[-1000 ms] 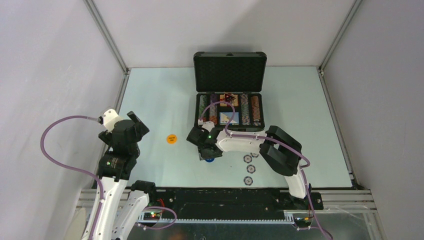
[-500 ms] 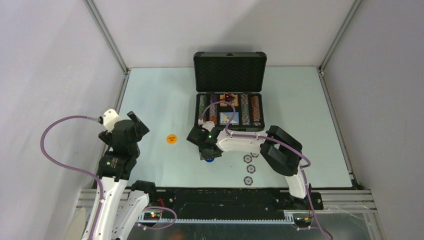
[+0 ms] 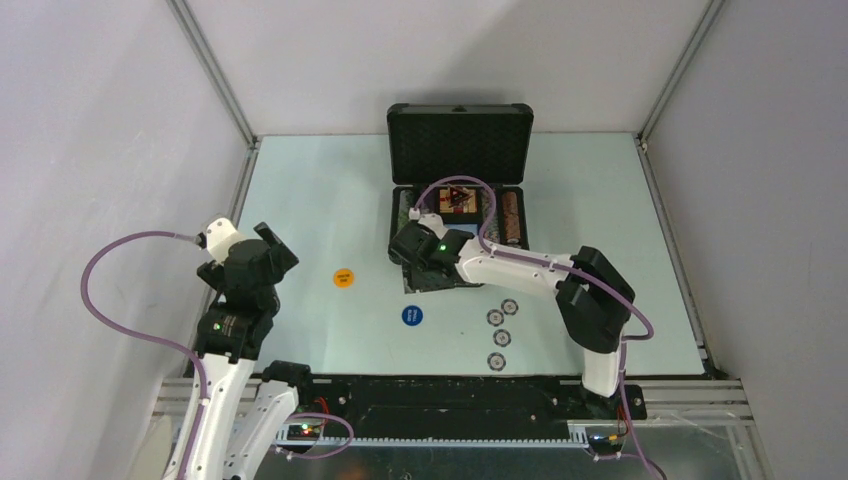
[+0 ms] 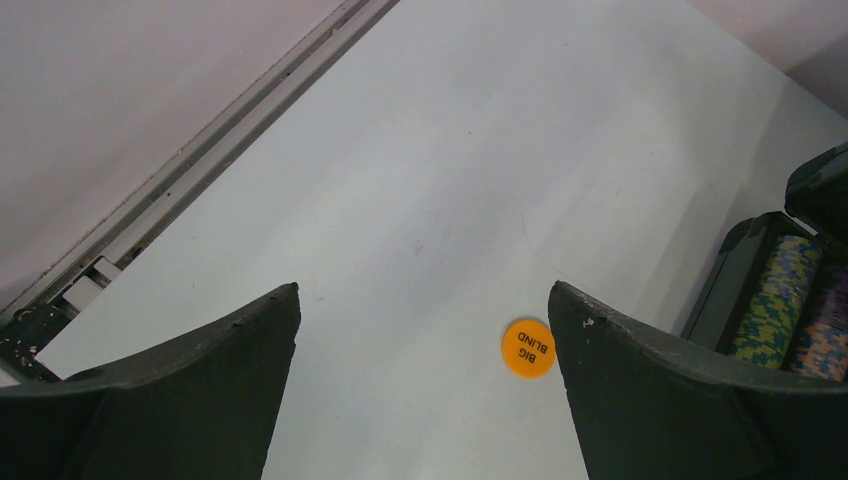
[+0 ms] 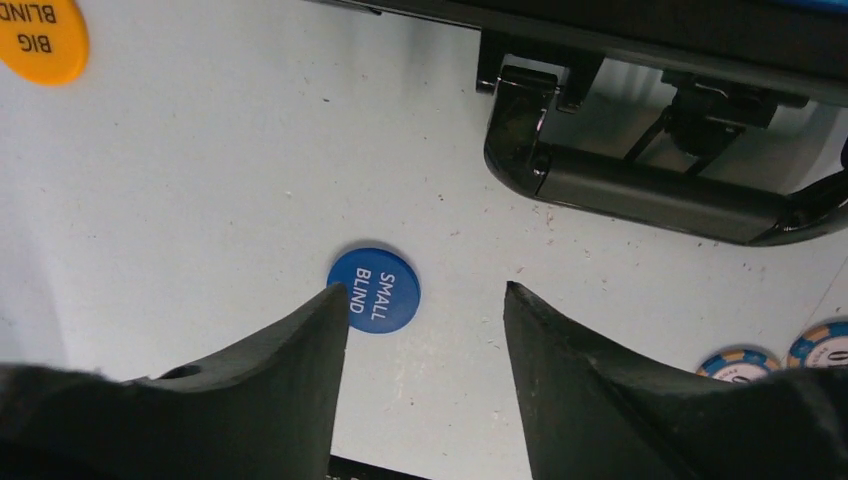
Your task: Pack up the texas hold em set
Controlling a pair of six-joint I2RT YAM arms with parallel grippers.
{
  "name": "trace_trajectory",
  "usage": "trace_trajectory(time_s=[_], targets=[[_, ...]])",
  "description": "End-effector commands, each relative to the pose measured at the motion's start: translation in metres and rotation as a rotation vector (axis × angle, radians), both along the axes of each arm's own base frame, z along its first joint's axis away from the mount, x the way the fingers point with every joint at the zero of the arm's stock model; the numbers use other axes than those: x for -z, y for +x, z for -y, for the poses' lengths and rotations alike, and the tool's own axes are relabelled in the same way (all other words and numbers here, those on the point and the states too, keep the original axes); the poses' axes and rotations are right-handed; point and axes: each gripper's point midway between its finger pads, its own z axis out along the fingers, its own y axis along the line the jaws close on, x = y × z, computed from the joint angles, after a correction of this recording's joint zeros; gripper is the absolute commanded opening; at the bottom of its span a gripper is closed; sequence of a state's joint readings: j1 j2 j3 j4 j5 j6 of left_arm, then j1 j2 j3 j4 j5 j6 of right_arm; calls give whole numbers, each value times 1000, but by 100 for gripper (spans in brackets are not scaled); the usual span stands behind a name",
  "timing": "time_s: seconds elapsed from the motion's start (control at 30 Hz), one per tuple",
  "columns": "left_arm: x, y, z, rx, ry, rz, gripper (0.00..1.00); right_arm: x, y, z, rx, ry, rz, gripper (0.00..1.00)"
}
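An overhead view shows a pale table (image 3: 320,200) with a dark case (image 3: 459,143) lying open at the middle back, its lid standing upright and rows of striped chips (image 4: 770,300) packed in the base. The right arm reaches forward, and the right claw (image 5: 422,295) hovers above the table just in front of the case's handle (image 5: 640,190). Its fingers are apart with nothing between them. A blue button (image 5: 373,289) marked SMALL BLIND lies flat on the table below, next to one fingertip in the wrist view but not touching it. An orange button (image 3: 343,278) marked BIG BLIND lies on the table to the left of the blue one, well apart from it. Four loose chips (image 3: 503,338) lie on the table to the right of the blue button, near the front edge. The left claw (image 4: 422,290) is held up at the table's left side, spread wide and empty, facing the orange button and the case.
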State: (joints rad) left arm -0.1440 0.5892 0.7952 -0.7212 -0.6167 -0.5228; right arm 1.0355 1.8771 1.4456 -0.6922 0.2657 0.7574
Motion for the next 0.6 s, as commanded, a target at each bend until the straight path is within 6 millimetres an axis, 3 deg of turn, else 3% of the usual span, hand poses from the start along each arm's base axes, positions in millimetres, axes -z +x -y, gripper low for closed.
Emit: trace_trajectory(time_s=[0.0, 0.2, 0.57], targets=[[-18, 3, 0, 7, 5, 43, 98, -9, -5, -11, -38, 27, -13, 68], [-17, 3, 1, 10, 4, 42, 98, 23, -21, -24, -51, 8, -82, 78], [-18, 4, 1, 14, 3, 43, 98, 52, -35, -36, -65, -2, -138, 75]])
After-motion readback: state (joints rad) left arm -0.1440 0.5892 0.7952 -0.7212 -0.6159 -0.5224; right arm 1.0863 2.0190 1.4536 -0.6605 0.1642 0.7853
